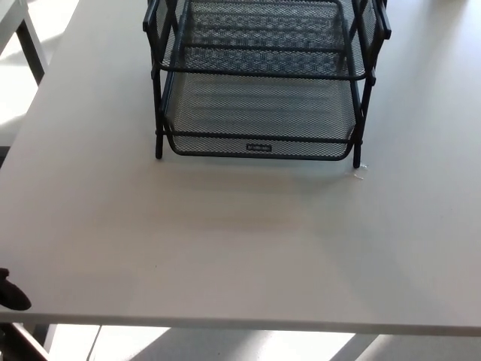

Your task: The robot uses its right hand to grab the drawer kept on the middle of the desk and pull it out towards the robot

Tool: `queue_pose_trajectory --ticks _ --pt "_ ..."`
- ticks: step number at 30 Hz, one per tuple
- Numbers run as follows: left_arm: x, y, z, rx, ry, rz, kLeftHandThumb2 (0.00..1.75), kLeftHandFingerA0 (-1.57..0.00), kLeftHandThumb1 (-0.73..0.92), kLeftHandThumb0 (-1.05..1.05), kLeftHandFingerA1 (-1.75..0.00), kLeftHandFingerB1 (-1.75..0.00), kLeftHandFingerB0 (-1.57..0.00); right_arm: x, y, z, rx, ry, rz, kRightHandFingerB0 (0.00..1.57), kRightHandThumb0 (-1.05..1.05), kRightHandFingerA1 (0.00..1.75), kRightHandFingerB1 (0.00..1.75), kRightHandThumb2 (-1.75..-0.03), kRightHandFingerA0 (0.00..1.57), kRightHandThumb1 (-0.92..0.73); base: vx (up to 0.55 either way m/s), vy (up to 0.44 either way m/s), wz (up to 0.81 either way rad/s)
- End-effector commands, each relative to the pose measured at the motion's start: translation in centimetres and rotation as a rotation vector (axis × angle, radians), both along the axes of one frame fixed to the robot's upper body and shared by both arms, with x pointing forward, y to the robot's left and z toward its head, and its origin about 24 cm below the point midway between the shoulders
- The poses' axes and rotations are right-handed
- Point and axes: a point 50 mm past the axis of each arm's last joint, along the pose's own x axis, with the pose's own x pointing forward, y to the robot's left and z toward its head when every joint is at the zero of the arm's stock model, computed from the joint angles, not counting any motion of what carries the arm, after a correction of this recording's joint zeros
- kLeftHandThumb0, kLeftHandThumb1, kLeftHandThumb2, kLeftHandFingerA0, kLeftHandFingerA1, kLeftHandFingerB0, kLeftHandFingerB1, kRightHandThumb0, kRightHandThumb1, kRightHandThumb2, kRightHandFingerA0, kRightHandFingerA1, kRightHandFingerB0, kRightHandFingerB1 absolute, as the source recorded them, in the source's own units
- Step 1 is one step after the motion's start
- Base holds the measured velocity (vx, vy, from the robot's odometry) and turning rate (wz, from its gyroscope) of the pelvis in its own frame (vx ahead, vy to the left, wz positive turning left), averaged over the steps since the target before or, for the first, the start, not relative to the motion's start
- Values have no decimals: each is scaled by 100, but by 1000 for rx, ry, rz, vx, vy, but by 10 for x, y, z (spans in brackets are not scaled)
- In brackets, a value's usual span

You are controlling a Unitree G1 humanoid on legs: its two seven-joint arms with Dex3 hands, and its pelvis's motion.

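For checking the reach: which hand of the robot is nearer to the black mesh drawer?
Left, as far as shown: the left hand sits at the desk's near-left edge, far from the mesh drawer. The right hand is not in view.

Small rounded glossy black tip at lower left edge; possibly the left robot hand [10, 293]
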Motion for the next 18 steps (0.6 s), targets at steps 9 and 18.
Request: queue_pose_trajectory --ticks 9,18 --pt "-1 -2 3 18 -11 -23 56 -81 55 -29 -87 -57 -81 15 106 -8 -106 37 238 0 -71 54 45 -83 6 -41 0 0 0" --pt "2 -2 3 21 -15 -25 56 -80 56 -30 -87 -56 -80 18 150 -32 -113 142 394 6 -73 51 42 -82 4 -43 0 0 0"
